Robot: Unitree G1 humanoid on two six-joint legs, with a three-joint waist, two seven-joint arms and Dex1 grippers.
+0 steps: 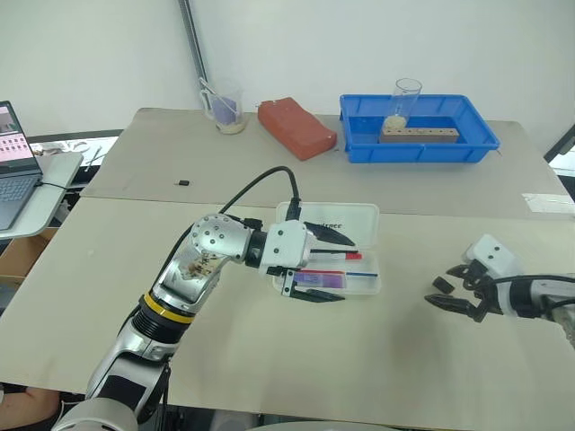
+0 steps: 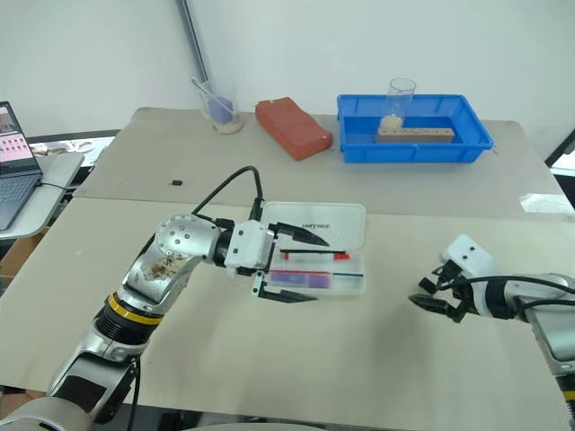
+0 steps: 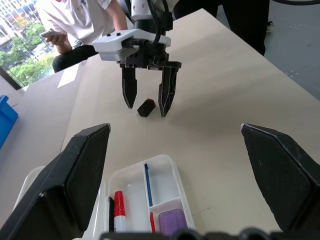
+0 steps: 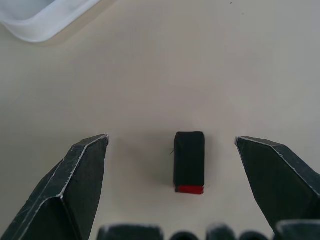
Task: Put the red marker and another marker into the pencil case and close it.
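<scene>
white translucent pencil case (image 1: pixel 367 280) with black lettering on lid; red marker (image 3: pixel 119 216) white barrel, red cap; lavender-purple highlighter (image 3: pixel 173 221); thin blue pen (image 3: pixel 148 177); small black block with red end (image 4: pixel 189 161); black gripper fingers (image 4: pixel 75 180); beige table (image 1: pixel 269 359); blue tray (image 1: pixel 418 148); brick-red pouch (image 1: pixel 296 127)

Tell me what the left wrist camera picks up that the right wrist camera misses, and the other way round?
The left wrist view alone shows inside the open pencil case: the red marker, the purple highlighter and a thin blue pen. It also shows the right gripper from the front, open, and a seated person holding a phone. The right wrist view alone looks straight down past its own spread fingers, with just a corner of the case. Both share the small black block with a red end lying on the beige table.
</scene>
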